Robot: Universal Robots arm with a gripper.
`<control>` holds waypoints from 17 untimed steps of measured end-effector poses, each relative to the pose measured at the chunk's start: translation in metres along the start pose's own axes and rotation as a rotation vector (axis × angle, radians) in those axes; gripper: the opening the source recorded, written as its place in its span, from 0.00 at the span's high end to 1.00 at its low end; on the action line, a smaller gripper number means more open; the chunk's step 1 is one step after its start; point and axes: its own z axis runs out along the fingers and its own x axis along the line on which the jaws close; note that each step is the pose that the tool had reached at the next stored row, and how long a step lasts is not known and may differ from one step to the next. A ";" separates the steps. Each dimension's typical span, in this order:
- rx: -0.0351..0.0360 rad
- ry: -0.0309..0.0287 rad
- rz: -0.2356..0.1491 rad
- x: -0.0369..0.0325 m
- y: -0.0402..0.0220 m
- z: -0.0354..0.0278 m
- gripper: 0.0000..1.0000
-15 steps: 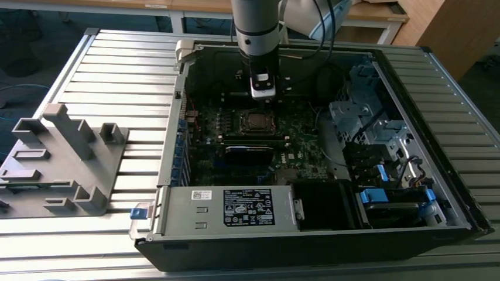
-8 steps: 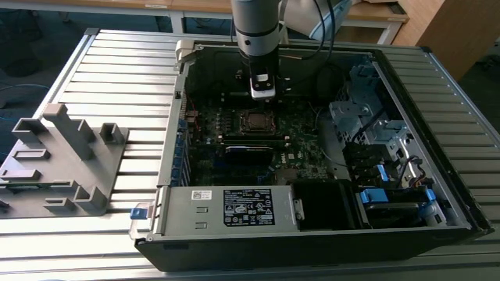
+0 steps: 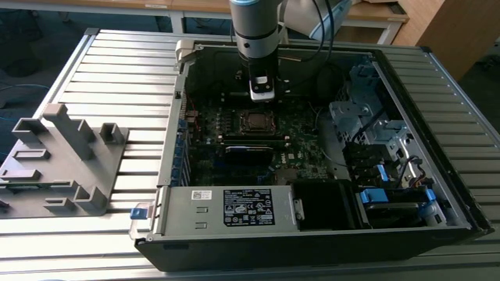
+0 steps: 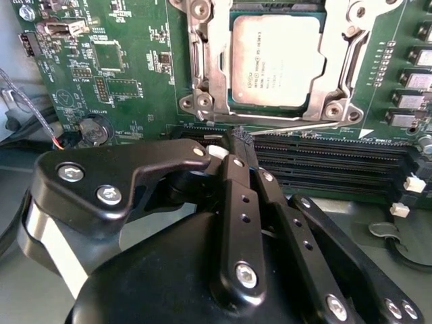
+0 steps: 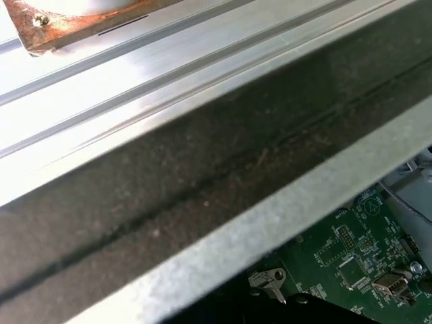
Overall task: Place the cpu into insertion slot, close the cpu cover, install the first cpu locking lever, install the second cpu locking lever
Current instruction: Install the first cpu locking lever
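Room: wooden furniture is showing along the upper edge of the exterior view, behind the work area.
Table [image 3: 109, 64]: a ribbed metal table is carrying everything; its slats are running across the whole exterior view.
Computer case [image 3: 437, 193]: an open black case is lying on its side across the middle and right of the exterior view, with the power supply [image 3: 226, 208] sitting along its lower edge and blue-tabbed drive bays at the lower right.
Fixture [image 3: 67, 158]: a grey plastic fixture with upright blocks is standing at the left of the exterior view, well apart from the case.
Arm [image 3: 256, 29]: the arm is reaching down from the upper centre of the exterior view into the case.
Motherboard [image 4: 121, 74]: the green board is lying flat inside the case, filling the upper part of the second wrist view.
Hand [image 4: 241, 137]: the black fingers are pressing together at their tips, closed, with the tips right at a thin metal lever [image 4: 297, 125] that is running along the lower edge of the socket; whether they are pinching it is unclear.
Cpu cover [image 4: 202, 67]: the silvery frame is lying down flat around the chip.
Insertion slot [image 3: 254, 122]: it is sitting in the middle of the board, just below the hand in the exterior view.
Cpu [image 4: 275, 61]: the square chip is sitting inside the socket, showing through the cover's window at the upper centre of the second wrist view.
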 end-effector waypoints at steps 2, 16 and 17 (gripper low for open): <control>-0.0004 0.0003 0.000 0.0000 0.0000 0.0000 0.89; -0.0092 -0.0107 -0.002 -0.0010 -0.0024 0.0011 0.89; -0.0095 -0.0112 -0.002 -0.0009 -0.0025 0.0012 0.89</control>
